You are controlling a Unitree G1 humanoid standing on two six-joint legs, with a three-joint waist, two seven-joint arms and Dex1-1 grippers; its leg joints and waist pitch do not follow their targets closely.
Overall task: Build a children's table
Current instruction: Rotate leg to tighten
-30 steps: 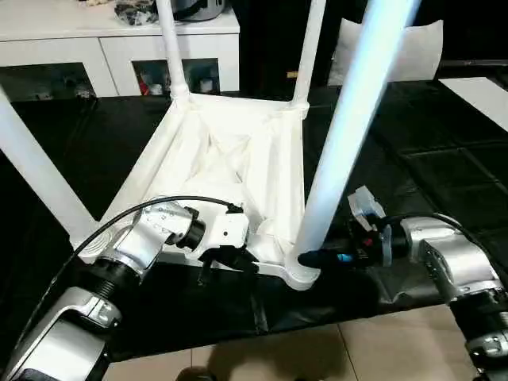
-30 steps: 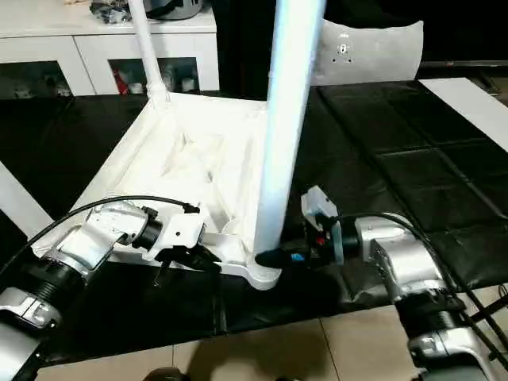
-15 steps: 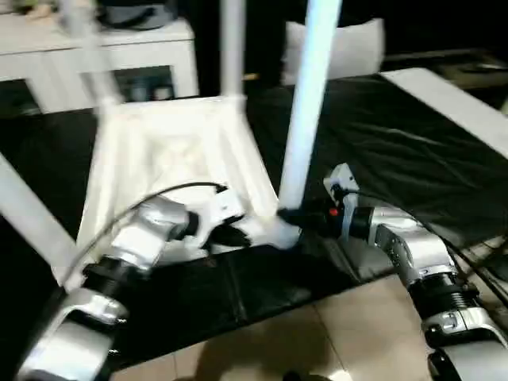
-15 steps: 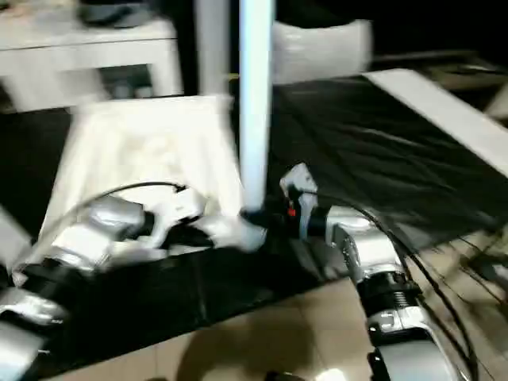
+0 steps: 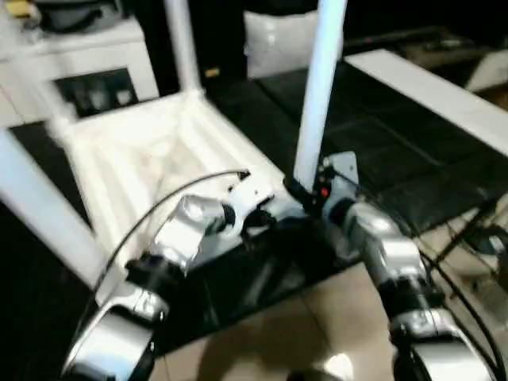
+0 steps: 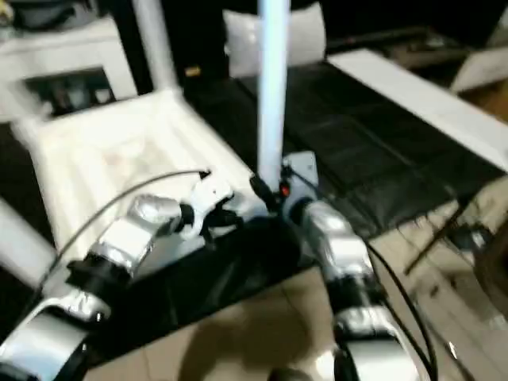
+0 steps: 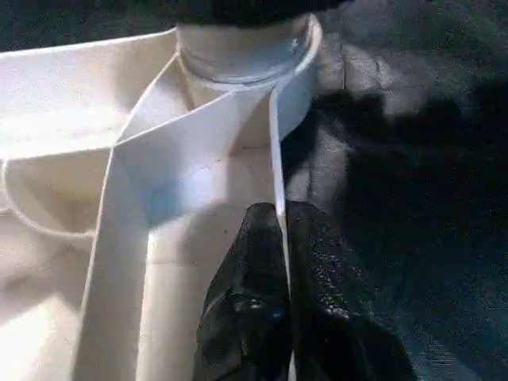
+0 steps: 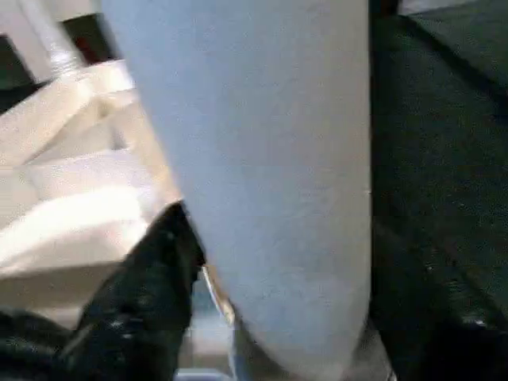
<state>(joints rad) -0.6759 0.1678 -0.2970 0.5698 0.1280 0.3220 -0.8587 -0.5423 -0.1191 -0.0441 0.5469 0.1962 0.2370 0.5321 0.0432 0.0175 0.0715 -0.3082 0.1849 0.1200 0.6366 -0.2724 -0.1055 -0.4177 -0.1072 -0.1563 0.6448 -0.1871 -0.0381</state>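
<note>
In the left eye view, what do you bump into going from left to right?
Slanting white plastic table leg → silver left forearm → upright white table leg → silver right forearm → long flat white board.

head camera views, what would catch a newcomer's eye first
The white children's table lies upside down on a black mat, legs pointing up. Nearest stands one leg, with the right gripper at its base. The left gripper pinches the table's thin rim beside that corner socket.
</note>
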